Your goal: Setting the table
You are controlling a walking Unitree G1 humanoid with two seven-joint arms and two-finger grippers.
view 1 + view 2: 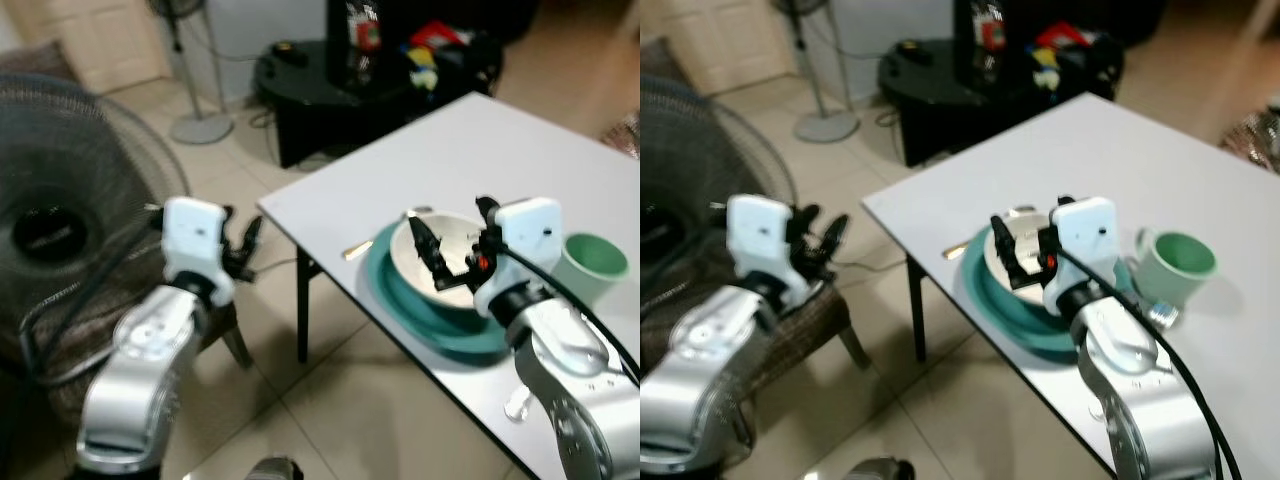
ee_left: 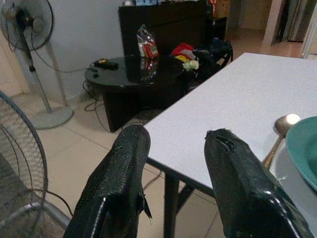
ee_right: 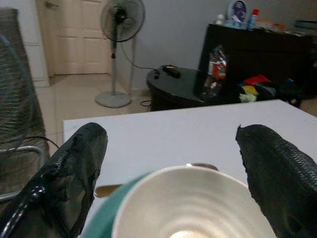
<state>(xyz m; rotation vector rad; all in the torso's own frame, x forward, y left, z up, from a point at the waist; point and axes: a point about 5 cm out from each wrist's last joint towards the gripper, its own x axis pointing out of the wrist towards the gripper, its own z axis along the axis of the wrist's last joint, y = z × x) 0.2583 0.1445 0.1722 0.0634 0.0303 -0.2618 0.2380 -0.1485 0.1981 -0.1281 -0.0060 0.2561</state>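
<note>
On the white table (image 1: 520, 150) a white bowl (image 1: 452, 262) sits on a teal plate (image 1: 430, 315). A pale green cup (image 1: 596, 263) stands just right of them. A metal spoon (image 2: 281, 125) lies on the table at the plate's far left rim. My right gripper (image 1: 450, 230) hovers open over the bowl, one finger on each side; in the right wrist view the bowl (image 3: 193, 206) lies between the fingers (image 3: 74, 163). My left gripper (image 1: 243, 232) is open and holds nothing, out over the floor left of the table's corner.
A large floor fan (image 1: 50, 220) and a wicker chair (image 1: 800, 320) stand close on the left. A pedestal fan (image 1: 195, 60) and a black round table (image 1: 320, 75) with clutter are behind. Tiled floor lies between me and the table's near edge.
</note>
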